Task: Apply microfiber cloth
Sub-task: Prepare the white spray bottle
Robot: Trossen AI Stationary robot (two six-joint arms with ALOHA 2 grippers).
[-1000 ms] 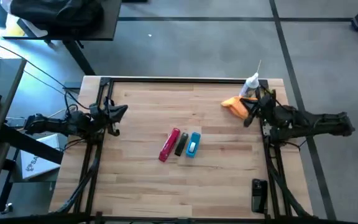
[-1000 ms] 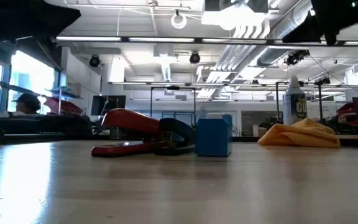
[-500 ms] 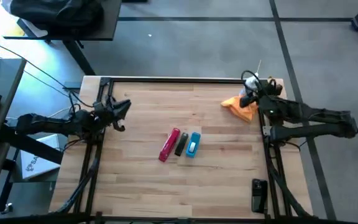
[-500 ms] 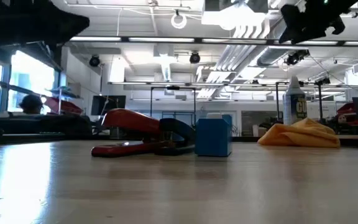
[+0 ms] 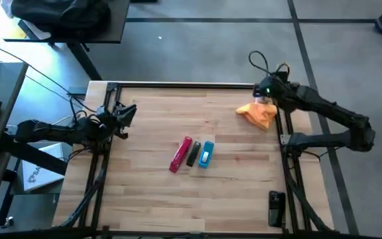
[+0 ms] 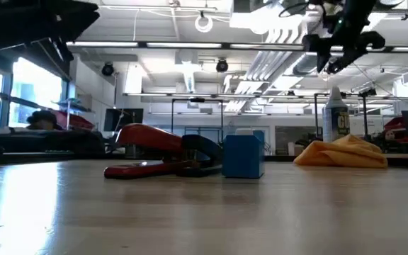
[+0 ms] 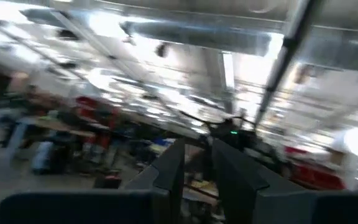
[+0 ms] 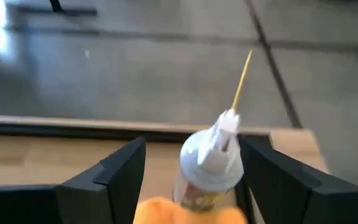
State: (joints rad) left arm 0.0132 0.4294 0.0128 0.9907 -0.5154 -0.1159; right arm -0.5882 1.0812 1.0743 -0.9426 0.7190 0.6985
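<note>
The orange microfiber cloth [image 5: 257,114] lies in a crumpled heap on the table at the far right; it also shows in the low view [image 6: 342,152]. The white-grey spray bottle [image 6: 336,113] stands upright just behind it. My right gripper [image 5: 265,91] hangs open, just above the bottle [image 8: 213,158], whose top shows between its fingers in the right wrist view. My left gripper [image 5: 127,113] hovers at the table's left edge, tipped up toward the ceiling. Its fingers [image 7: 169,171] stand a narrow gap apart with nothing between them.
A red stapler [image 5: 181,154], a black piece [image 5: 193,154] and a small blue box [image 5: 206,154] lie side by side at the table's middle. A black object [image 5: 275,207] sits at the near right corner. Bare wood lies between the middle group and the cloth.
My right gripper has gone from over the cloth toward the table's far edge and now stands over the spray bottle, its arm stretched out higher. My left gripper has shifted slightly toward the far edge. The cloth and the bottle have stayed put.
</note>
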